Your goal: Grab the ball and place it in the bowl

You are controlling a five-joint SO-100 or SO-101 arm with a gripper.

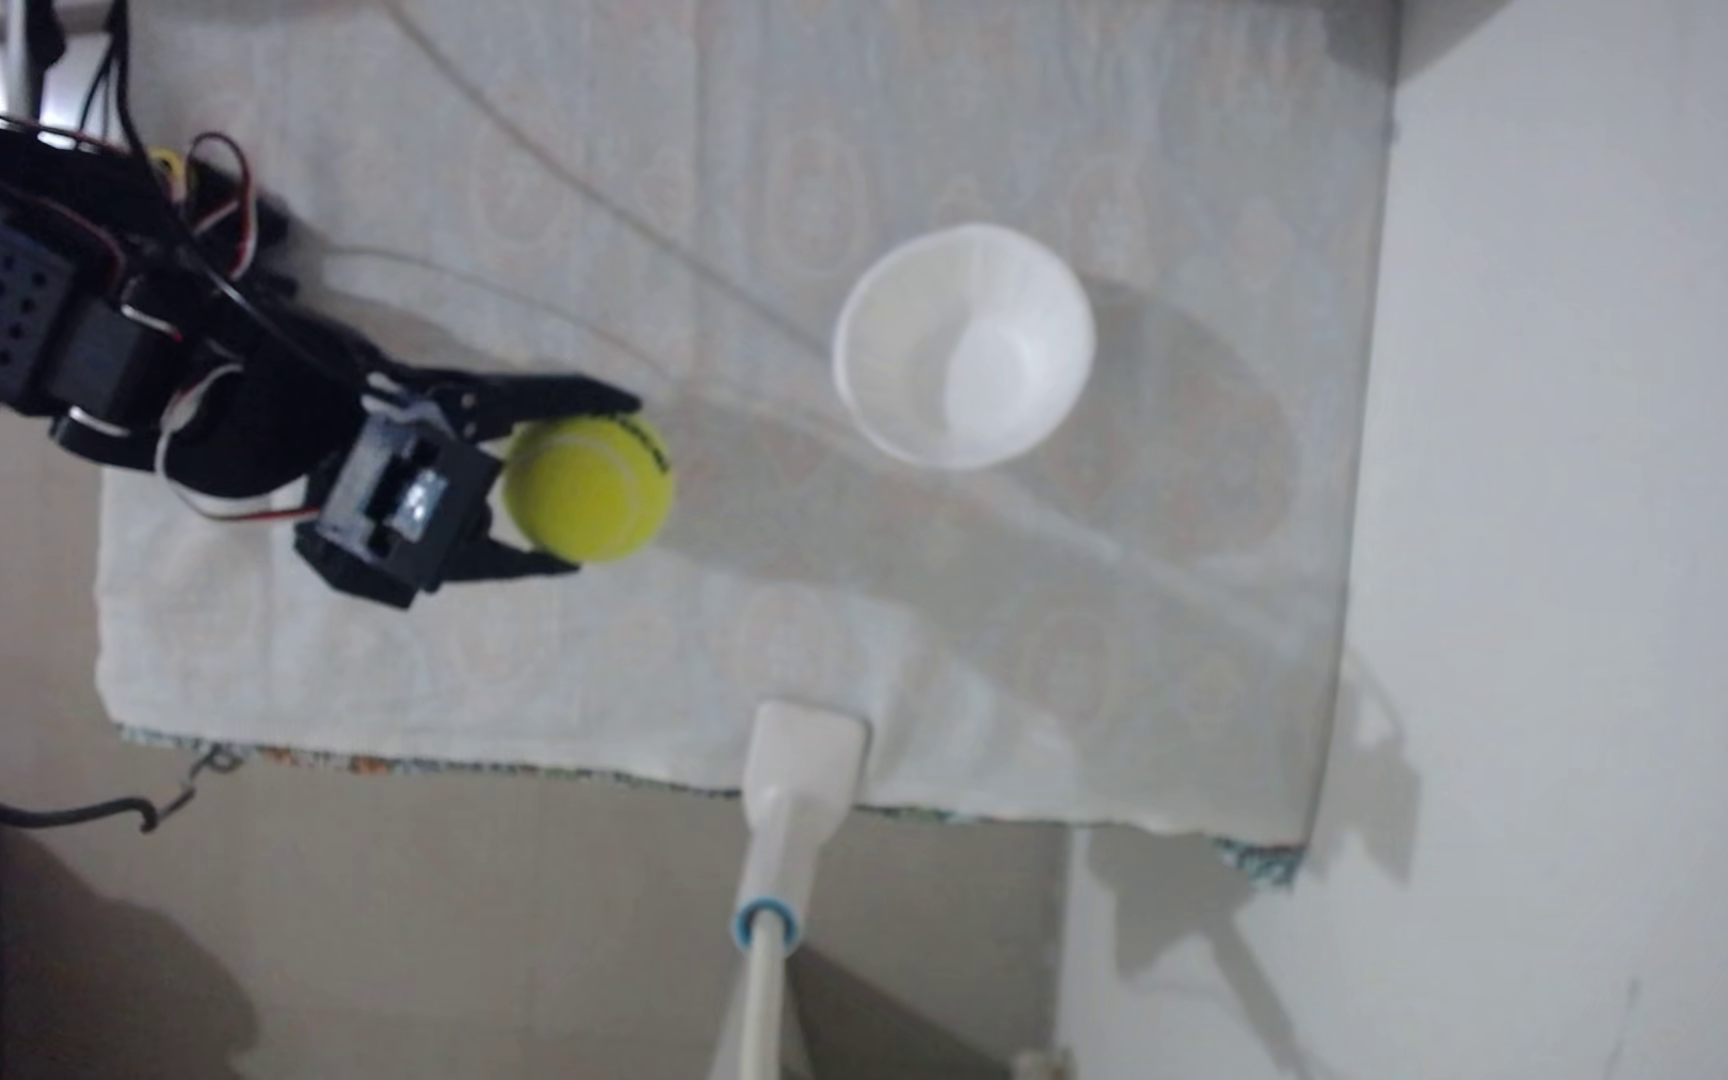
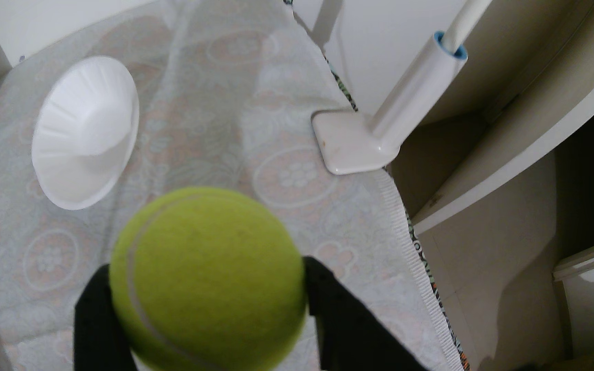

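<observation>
A fuzzy yellow-green ball (image 1: 590,490) with a white seam sits between the two black fingers of my gripper (image 1: 602,480), which is shut on it at the left of the fixed view. In the wrist view the ball (image 2: 206,274) is large at the bottom middle, with a black finger pressed against each side of it; the gripper (image 2: 205,265) holds it above the cloth. The white ribbed bowl (image 1: 964,345) stands upright and empty to the right of the ball in the fixed view. The bowl (image 2: 85,132) appears at upper left in the wrist view.
A pale patterned cloth (image 1: 694,644) covers the table. A white stand with a flat foot and blue-ringed pole (image 1: 806,758) rests at the cloth's near edge; the stand (image 2: 360,142) is at the right in the wrist view. A white wall (image 1: 1608,519) lies beyond the bowl.
</observation>
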